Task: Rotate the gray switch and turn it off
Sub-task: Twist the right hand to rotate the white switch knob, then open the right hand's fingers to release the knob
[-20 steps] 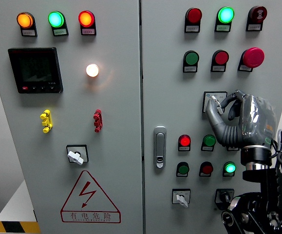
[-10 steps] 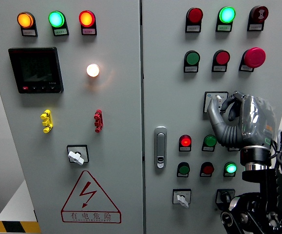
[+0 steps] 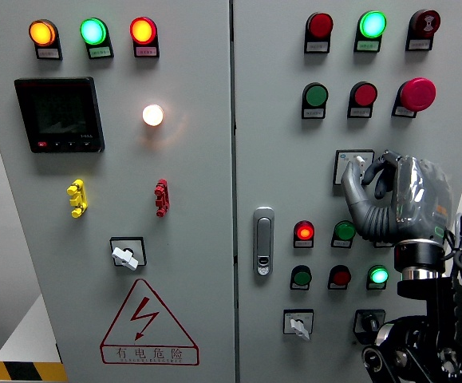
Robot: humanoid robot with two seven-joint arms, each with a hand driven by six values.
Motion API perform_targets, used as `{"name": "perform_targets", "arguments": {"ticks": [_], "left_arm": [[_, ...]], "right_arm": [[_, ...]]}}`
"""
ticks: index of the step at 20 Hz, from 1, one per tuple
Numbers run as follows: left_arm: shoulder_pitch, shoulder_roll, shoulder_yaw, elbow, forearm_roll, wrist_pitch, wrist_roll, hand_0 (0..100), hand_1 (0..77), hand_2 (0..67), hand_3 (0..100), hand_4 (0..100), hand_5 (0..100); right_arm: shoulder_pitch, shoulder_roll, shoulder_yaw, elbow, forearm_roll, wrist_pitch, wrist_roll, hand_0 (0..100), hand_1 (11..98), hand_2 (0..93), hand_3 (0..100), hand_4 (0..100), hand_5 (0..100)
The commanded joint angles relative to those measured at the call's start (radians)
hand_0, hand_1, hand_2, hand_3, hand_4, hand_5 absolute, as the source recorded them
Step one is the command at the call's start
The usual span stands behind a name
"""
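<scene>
- Grey electrical cabinet [image 3: 199, 263] fills the view, split by a vertical seam into a left door and a right door.
- Gray switch [image 3: 352, 167]: rotary selector on a square plate, right door, mid-height, below the middle row of buttons; its knob is mostly hidden behind the fingers.
- Right hand [image 3: 390, 195]: arm rises from the lower right; fingers [image 3: 357, 177] curled and pinched around the knob of the gray switch, thumb low and to the left, other digits arched over the top.
- Left hand: not visible.
- Indicators just beside the hand: red lamp [image 3: 303, 232], lit; green lamp [image 3: 343, 231], partly covered by the hand; below them a dark green button [image 3: 300, 276], a red button [image 3: 340, 276] and a lit green lamp [image 3: 378, 275].
- Above the switch: green button [image 3: 315, 96], red button [image 3: 364, 95], magenta mushroom button [image 3: 416, 93].
- Bottom of right door: white lever selector [image 3: 296, 323] and black key switch [image 3: 367, 321].
- Door handle [image 3: 262, 241], chrome, near the seam.
- Left door: dark display [image 3: 58, 114], glowing white lamp [image 3: 152, 115], yellow toggle [image 3: 76, 198], red toggle [image 3: 160, 197], second white selector [image 3: 125, 255], red lightning warning triangle [image 3: 148, 323].
</scene>
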Motion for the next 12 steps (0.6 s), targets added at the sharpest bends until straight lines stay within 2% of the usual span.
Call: {"name": "perform_targets", "arguments": {"ticks": [1, 8, 12], "left_arm": [[-0.001, 0.0, 0.0, 0.0, 0.0, 0.0, -0.001, 0, 0.0, 10.0, 21, 12, 12], [0.001, 0.0, 0.0, 0.0, 0.0, 0.0, 0.001, 0, 0.0, 10.0, 21, 12, 12], [-0.001, 0.0, 0.0, 0.0, 0.0, 0.0, 0.001, 0, 0.0, 10.1, 21, 12, 12]], "right_arm": [[-0.005, -0.0018, 0.0, 0.007, 0.0, -0.003, 0.0, 77, 41.3, 68.7, 93, 83, 87], [-0.032, -0.0064, 0.002, 0.057, -0.002, -0.008, 0.0, 70, 43.1, 63.8, 91, 79, 87], [-0.092, -0.0095, 0.003, 0.137, -0.023, -0.005, 0.001, 68, 44.6, 61.2, 89, 72, 86]]}}
